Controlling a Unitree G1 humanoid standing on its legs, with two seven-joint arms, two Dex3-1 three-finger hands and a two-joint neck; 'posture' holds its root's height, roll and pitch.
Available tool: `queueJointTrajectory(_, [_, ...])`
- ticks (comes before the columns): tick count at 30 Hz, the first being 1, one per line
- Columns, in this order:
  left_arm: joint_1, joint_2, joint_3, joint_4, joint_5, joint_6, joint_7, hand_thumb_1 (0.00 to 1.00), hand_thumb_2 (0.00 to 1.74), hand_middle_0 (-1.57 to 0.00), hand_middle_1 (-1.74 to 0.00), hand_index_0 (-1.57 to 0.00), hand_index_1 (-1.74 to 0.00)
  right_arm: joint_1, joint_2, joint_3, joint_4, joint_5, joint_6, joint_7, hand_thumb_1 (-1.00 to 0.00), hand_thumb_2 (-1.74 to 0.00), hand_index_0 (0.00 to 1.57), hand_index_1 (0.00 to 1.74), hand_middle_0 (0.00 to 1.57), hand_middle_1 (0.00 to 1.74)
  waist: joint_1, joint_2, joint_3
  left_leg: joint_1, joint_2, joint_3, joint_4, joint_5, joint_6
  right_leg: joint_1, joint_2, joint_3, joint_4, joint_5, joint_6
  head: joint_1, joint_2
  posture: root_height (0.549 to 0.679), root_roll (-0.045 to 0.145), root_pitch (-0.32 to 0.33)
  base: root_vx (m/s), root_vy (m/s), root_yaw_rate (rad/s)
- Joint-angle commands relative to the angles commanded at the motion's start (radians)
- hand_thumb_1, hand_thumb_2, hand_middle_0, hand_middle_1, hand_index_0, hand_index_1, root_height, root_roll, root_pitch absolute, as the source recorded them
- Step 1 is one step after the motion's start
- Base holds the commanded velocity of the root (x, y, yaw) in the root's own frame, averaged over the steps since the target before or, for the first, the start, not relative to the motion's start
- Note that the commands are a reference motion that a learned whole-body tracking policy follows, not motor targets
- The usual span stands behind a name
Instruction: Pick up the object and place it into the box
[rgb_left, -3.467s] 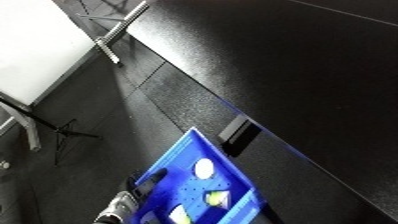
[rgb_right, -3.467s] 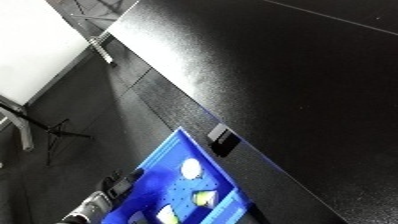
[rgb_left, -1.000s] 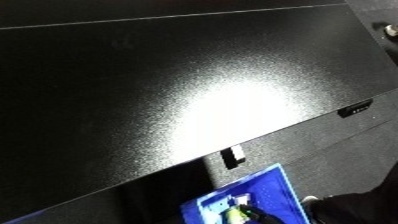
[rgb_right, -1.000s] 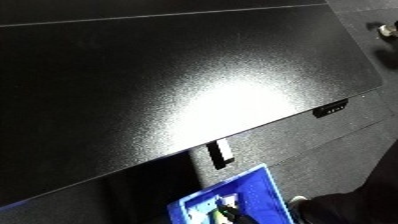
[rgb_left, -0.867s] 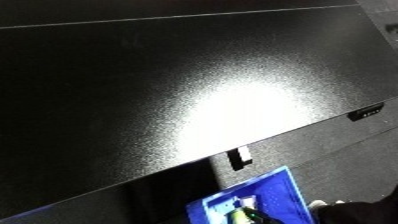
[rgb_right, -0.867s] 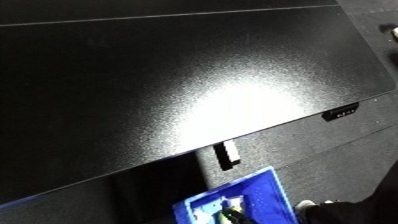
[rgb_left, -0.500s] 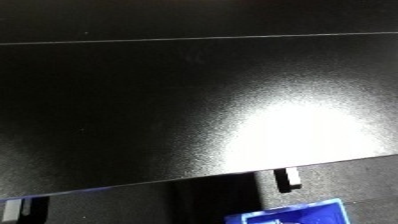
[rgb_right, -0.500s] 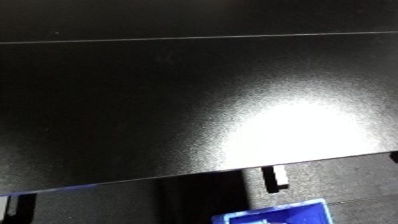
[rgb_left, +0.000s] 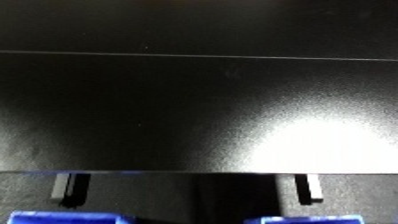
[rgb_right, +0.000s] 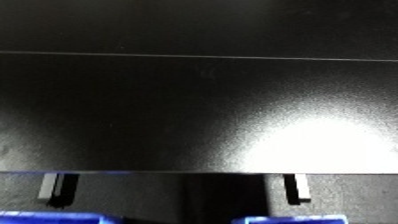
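Neither hand shows, so the fingers' state cannot be told. No object is visible on the dark surface (rgb_left: 178, 110); only the blue bin (rgb_left: 62, 217) edges the bottom.

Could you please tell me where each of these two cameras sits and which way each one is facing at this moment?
Left eye view: on the robot's head, looking down onto the black tabletop; blue bin rims at the bottom edge; no arm or hand shows.
Right eye view: beside it on the head, nearly the same downward look, with everything shifted slightly left; no arm or hand shows.
Shared: the tabletop, its seam line and the glare patch.
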Motion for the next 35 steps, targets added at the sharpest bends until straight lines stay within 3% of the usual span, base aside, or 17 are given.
queueJointTrajectory(1, [0.008,-0.002,0.004,0.006,0.008,0.004,-0.002,0.00,0.00,0.00,0.00,0.00,0.00,0.005,0.004,-0.002,0.007,-0.007,0.004,0.001,0.00,0.00,0.00,0.00,0.00,0.00,0.002,-0.001,-0.013,0.014,0.001,0.002,-0.019,0.004,-0.0028,0.015,-0.0013,-0.002,-0.019,0.005,0.0040,-0.001,-0.013,0.673,0.030,-0.018,0.124,0.005,-0.076])
queueJointTrajectory(6, [0.038,-0.013,0.019,0.032,0.045,0.014,-0.016,0.00,0.00,0.00,0.00,0.00,0.00,0.028,0.020,-0.011,0.039,-0.030,0.013,0.004,0.00,0.00,0.00,0.00,0.00,0.00,0.010,0.001,-0.069,0.078,0.012,0.011,-0.126,0.040,-0.0138,0.096,0.0005,-0.015,-0.152,0.059,0.0212,-0.017,-0.074,0.676,0.025,-0.017,0.104,0.008,-0.062])
queueJointTrajectory(9, [0.048,-0.017,0.024,0.044,0.059,0.020,-0.018,0.00,0.00,0.00,0.00,0.00,0.00,0.040,0.027,-0.017,0.053,-0.043,0.016,0.007,0.00,0.00,0.00,0.00,0.00,0.00,0.015,-0.001,-0.096,0.093,0.016,0.015,-0.153,0.048,-0.0168,0.114,-0.0033,-0.020,-0.183,0.072,0.0283,-0.020,-0.095,0.677,0.024,-0.016,0.070,0.000,-0.038])
queueJointTrajectory(13, [0.059,-0.020,0.033,0.057,0.073,0.026,-0.015,0.00,0.00,0.00,0.00,0.00,0.00,0.053,0.035,-0.023,0.065,-0.054,0.017,0.009,0.00,0.00,0.00,0.00,0.00,0.00,0.018,-0.003,-0.124,0.106,0.021,0.019,-0.168,0.048,-0.0171,0.128,-0.0054,-0.023,-0.198,0.076,0.0315,-0.020,-0.127,0.676,0.023,-0.017,0.058,-0.002,-0.011])
queueJointTrajectory(19, [0.073,-0.020,0.046,0.072,0.081,0.031,-0.010,0.00,0.00,0.00,0.00,0.00,0.00,0.070,0.042,-0.029,0.079,-0.066,0.017,0.013,0.00,0.00,0.00,0.00,0.00,0.00,0.021,-0.005,-0.153,0.125,0.026,0.021,-0.193,0.052,-0.0186,0.148,-0.0058,-0.028,-0.222,0.081,0.0339,-0.023,-0.129,0.676,0.021,-0.019,0.042,-0.011,-0.006])
queueJointTrajectory(28, [0.089,-0.023,0.056,0.085,0.086,0.035,-0.028,0.00,0.00,0.00,0.00,0.00,0.00,0.079,0.041,-0.037,0.097,-0.082,0.018,0.020,0.00,0.00,0.00,0.00,0.00,0.00,0.024,-0.004,-0.181,0.144,0.035,0.027,-0.223,0.061,-0.0268,0.173,-0.0105,-0.036,-0.262,0.098,0.0411,-0.026,-0.125,0.676,0.021,-0.021,0.024,0.001,-0.008])
queueJointTrajectory(35, [0.097,-0.025,0.059,0.097,0.094,0.034,-0.035,0.00,0.00,0.00,0.00,0.00,0.00,0.086,0.046,-0.042,0.111,-0.086,0.013,0.026,0.00,0.00,0.00,0.00,0.00,0.00,0.028,-0.006,-0.200,0.160,0.046,0.032,-0.270,0.084,-0.0361,0.190,-0.0133,-0.046,-0.303,0.120,0.0508,-0.029,-0.125,0.676,0.020,-0.020,0.020,-0.001,-0.003])
